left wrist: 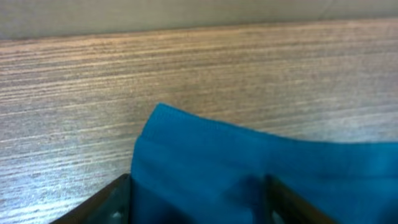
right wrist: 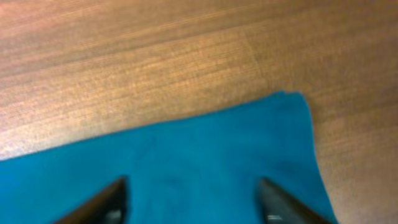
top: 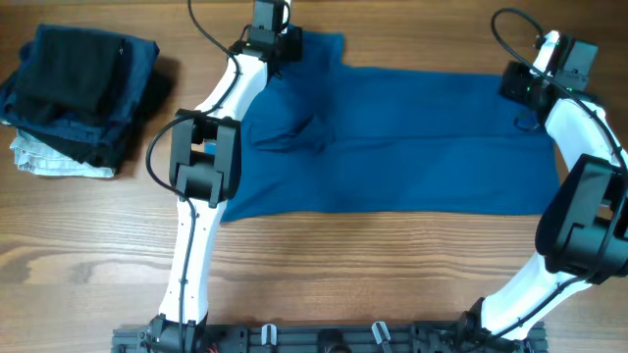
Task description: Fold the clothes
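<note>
The blue T-shirt point(top: 412, 137) lies spread flat across the middle of the wooden surface point(top: 324, 265). At its far edge, the left claw point(left wrist: 199, 202) straddles one corner and the right claw point(right wrist: 196, 200) the other. Each has its fingers apart with fabric between them, though contact is hard to judge. A stack of dark folded garments point(top: 78, 88) sits far left.

A: Overhead pic?
B: Bright, even, sharp. Soft shadows on table point(top: 392, 255) beside left arm point(top: 196, 245).
A: Wrist cams?
B: Both blurry, esp. dark fingers point(left wrist: 102, 205) at btm edge; pale sheen on wood, left view.
</note>
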Controlling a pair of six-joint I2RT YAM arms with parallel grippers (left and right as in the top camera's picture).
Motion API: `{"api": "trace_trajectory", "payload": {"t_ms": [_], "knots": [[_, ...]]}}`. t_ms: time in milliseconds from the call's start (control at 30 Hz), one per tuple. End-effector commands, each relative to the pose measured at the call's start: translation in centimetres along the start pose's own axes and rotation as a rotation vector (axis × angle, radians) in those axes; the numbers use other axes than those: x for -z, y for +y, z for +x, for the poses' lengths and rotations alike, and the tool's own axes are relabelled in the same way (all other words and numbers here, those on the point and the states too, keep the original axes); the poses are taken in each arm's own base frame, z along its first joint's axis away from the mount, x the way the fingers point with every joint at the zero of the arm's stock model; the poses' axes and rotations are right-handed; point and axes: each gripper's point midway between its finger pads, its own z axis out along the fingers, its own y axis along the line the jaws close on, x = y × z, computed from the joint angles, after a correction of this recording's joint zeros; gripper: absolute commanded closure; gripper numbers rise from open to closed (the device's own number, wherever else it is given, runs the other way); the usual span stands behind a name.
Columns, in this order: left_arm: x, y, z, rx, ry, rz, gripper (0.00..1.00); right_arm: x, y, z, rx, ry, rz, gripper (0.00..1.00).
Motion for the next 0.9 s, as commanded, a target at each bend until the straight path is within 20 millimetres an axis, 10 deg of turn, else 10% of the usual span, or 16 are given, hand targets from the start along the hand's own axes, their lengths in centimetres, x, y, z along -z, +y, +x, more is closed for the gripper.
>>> {"api": "trace_trajectory", "payload": {"t_ms": [0, 100, 333, 867], "knots": [[-1.6, 0.6, 3.4, 0.011, 0.081, -0.003, 0.54, 1.0, -2.2, -1.1, -0.032, -0.023, 0.05, 0.44], [-0.9, 0.5, 2.8, 0.011, 0.081, -0.003, 0.75, 1.2, -4.7, -1.4, -0.062, -0.039, 0.076, 0.31], [0.2, 0.4, 2.3, 0.024, 0.097, -0.006, 0.73, 1.7, -9.0, -4.5, 0.045, -0.176, 0.124, 0.28], [0.2, 0.7, 2.6, 0.066, 0.11, -0.012, 0.71, -8.9, -7.6, 1.8, 0.099, -0.124, -0.011, 0.23]]}}
